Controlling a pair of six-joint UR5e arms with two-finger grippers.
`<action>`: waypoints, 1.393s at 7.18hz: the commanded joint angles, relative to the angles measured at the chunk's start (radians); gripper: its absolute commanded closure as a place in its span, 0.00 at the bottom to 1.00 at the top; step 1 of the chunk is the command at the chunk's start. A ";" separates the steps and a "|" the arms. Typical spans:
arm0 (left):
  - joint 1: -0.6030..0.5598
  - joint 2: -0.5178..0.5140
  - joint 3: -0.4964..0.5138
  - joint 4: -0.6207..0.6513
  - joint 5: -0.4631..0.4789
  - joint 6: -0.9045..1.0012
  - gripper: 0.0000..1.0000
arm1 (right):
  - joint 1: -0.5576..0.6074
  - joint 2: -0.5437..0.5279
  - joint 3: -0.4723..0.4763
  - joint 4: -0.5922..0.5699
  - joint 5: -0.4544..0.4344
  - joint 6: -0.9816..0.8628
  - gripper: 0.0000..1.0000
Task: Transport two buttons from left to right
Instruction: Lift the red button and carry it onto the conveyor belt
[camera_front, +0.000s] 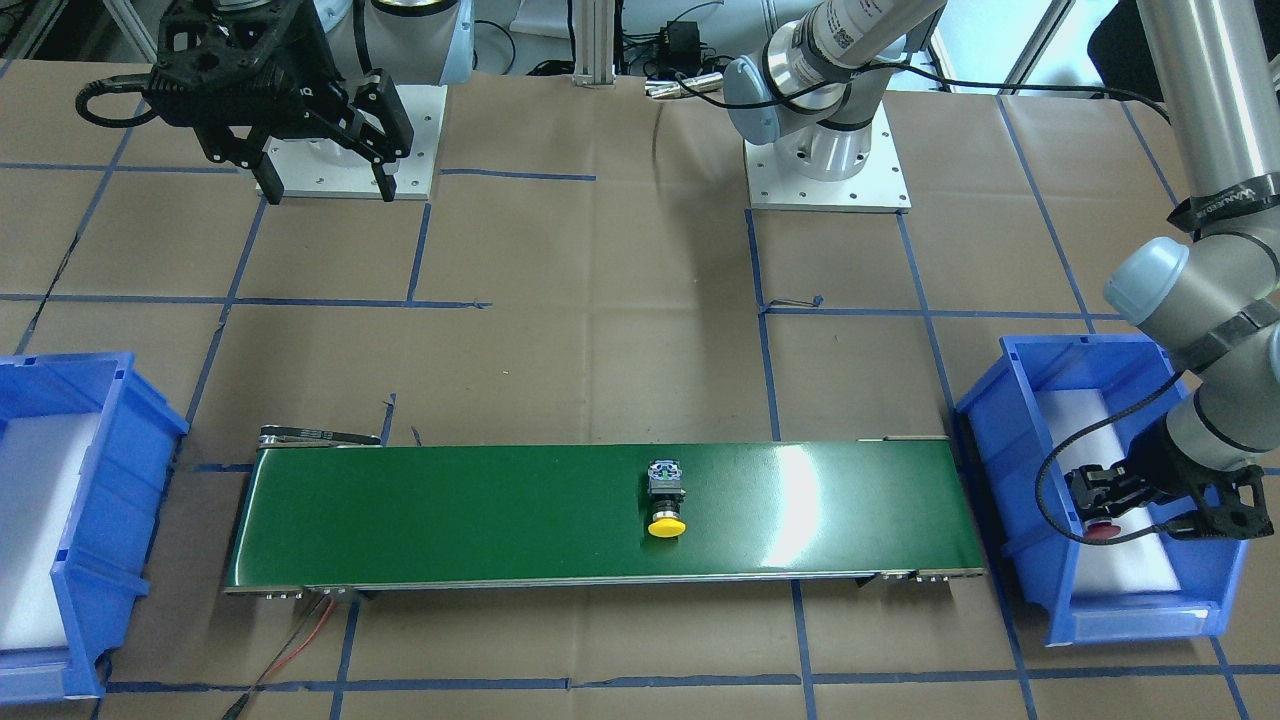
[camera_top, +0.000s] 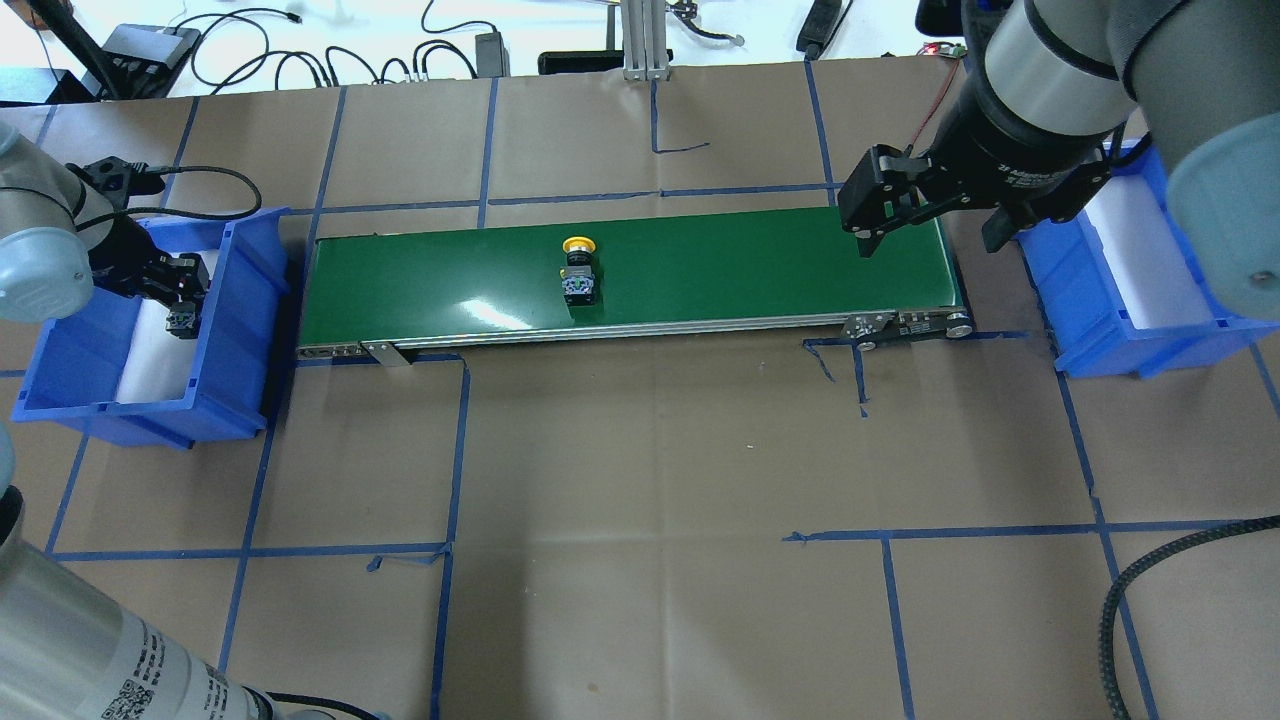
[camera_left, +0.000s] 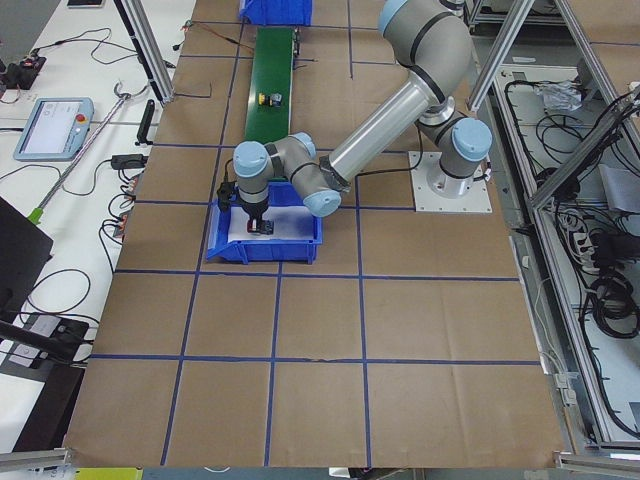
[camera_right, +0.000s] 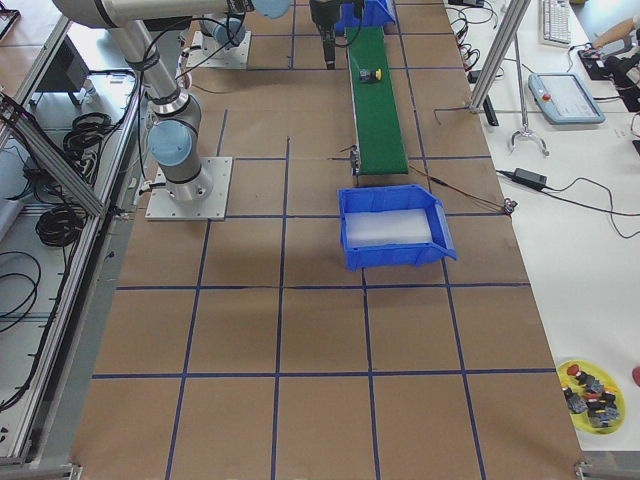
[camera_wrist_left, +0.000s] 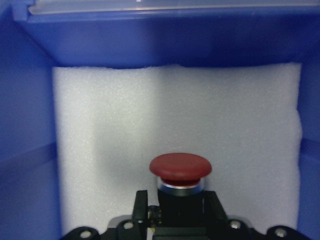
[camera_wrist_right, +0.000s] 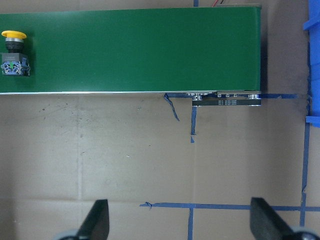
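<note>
Left tool (camera_wrist_left: 177, 212) is down inside the left bin (camera_top: 235, 350), still closing on the black body of the red button (camera_wrist_left: 180, 167). From the wrist cam you can see a finger (camera_wrist_left: 140, 205) on each side of the body, with the red cap sticking out just past the tips. White foam (camera_wrist_left: 175, 110) lines the bin floor straight ahead of the tool and there are blue walls on both sides. I can't tell whether the button is resting on the foam or is just off it.

Right tool (camera_front: 328, 175) is spread wide with nothing in it. In its own cam the two fingers sit far apart at the bottom corners, with bare brown paper between them. It hangs high above the surface (camera_top: 650, 480), around the right end of the green belt (camera_top: 750, 270). The right bin (camera_top: 1095, 320) is just off to its outer side, with white foam in that one too.

The yellow button (camera_top: 578, 270) is well away from both tools. It's lying on its side on the belt at about mid length, a touch nearer the left tool's end. The cap points away from the robot and the grey-green terminal end points back toward it. From the right tool it's way off toward the other arm, barely in the top corner of that wrist view
</note>
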 joint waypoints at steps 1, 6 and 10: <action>-0.001 0.027 0.026 -0.014 -0.022 0.006 1.00 | 0.000 0.002 0.000 -0.003 -0.001 -0.003 0.00; -0.002 0.115 0.419 -0.648 -0.016 0.008 1.00 | 0.000 0.005 0.001 -0.017 -0.001 -0.003 0.00; -0.114 0.105 0.445 -0.680 0.024 -0.089 1.00 | 0.000 0.005 0.003 -0.017 -0.001 -0.003 0.00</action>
